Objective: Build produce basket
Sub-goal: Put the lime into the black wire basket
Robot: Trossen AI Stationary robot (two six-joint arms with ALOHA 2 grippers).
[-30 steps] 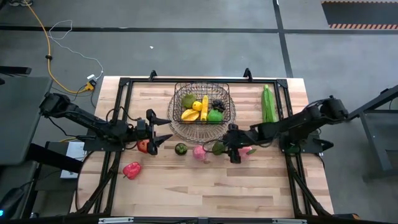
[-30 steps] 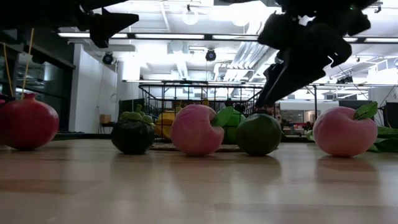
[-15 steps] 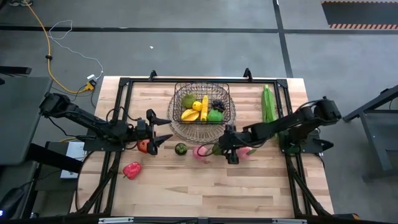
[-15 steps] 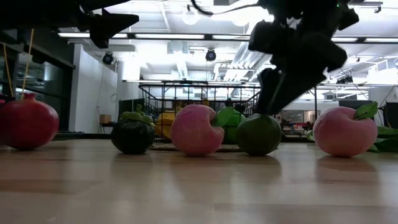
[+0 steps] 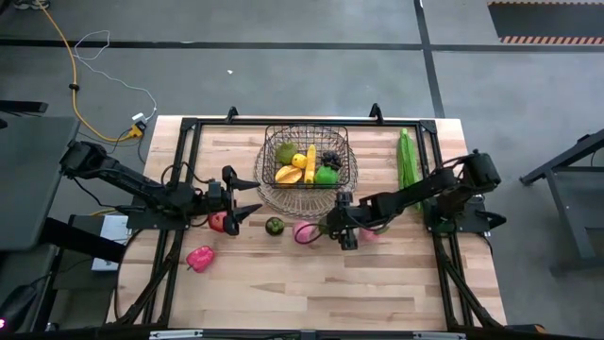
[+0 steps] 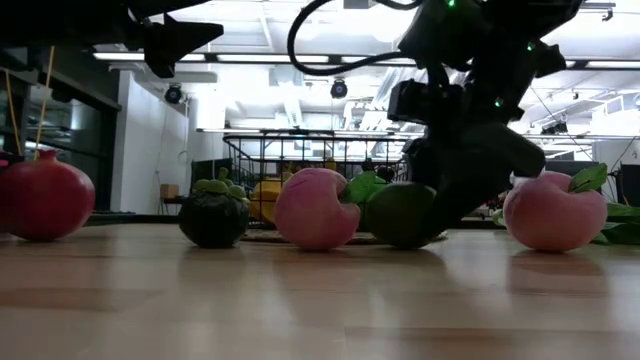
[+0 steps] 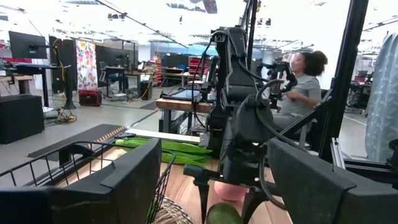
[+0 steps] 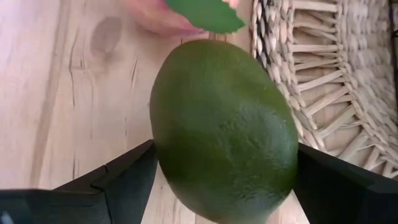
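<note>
So right now the right claw (image 5: 342, 227) is down on the pale wooden bench (image 5: 311, 293), just in front of the dark wire-grid basket (image 5: 309, 159), with its fingers spread wide on either side of a smooth dark green oval fruit, probably an avocado (image 8: 224, 127). From the right wrist view the fruit sits between the two dark fingers (image 8: 124, 180) with the woven pale base of the basket right beside it. I can't tell if the fingers are actually pressing on it or just bracketing it; it looks like it's resting on the bench in the low view (image 6: 400, 215).

The left claw (image 5: 247, 197) hangs over the left side of the bench with its fingers open and nothing in them, just beside a red round fruit (image 5: 218, 222).

Inside the basket there's a yellow banana (image 5: 310, 162), some other yellow fruit, a green one, and dark grapes (image 5: 330, 159). Still out on the bench: a small dark round fruit with a green top (image 5: 274, 226), a pink peach with a leaf (image 5: 303, 231) just beside the avocado, another pink peach (image 6: 545, 210) on the other side of the right claw, a red pepper (image 5: 199, 258) near the left front, and a long green husk (image 5: 407, 156) to the right of the basket.
</note>
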